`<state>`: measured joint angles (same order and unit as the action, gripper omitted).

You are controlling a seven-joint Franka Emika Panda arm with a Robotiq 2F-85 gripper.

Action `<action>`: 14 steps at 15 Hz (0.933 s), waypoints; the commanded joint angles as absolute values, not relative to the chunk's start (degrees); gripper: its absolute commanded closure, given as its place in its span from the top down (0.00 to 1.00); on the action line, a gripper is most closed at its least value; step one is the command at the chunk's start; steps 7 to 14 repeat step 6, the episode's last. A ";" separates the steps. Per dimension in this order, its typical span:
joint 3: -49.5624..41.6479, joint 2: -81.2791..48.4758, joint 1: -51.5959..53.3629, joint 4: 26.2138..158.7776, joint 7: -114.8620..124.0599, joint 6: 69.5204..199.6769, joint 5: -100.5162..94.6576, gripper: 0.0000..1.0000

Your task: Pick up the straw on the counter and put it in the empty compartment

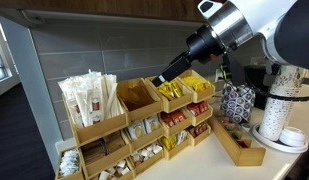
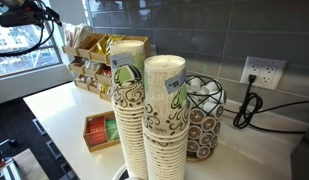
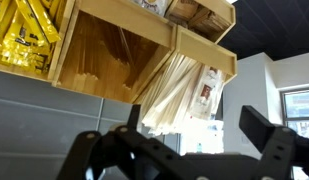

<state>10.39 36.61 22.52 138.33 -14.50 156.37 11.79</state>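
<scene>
No loose straw surely seen; a faint pale sliver inside the empty compartment (image 3: 106,55), straight ahead of the gripper (image 3: 179,148), may be it. Judged light, thin, crushable: pinch gently mid-length. Jaws spread wide, nothing between. Paper-wrapped straws (image 3: 184,90) one side, yellow packets (image 3: 24,40) opposite.

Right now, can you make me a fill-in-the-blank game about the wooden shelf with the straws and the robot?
1. The compartment between the wrapped straws and the packets is ____.
2. Those packets are coloured ____.
3. In the wrist view, the gripper has its jaws ____, with nothing between them.
4. The tall patterned stacks in an exterior view are paper ____.

Missing words: empty; yellow; open; cups.
</scene>
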 commanded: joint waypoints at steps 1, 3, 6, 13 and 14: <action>7.76 38.99 24.87 139.64 -13.06 150.73 11.72 1.00; 7.03 39.04 25.02 139.84 -12.93 148.96 12.28 1.00; 7.50 37.70 24.35 138.48 -13.18 150.19 11.31 1.00; 7.50 37.70 24.35 138.48 -13.18 150.19 11.31 1.00; 7.50 37.70 24.35 138.48 -13.18 150.19 11.31 1.00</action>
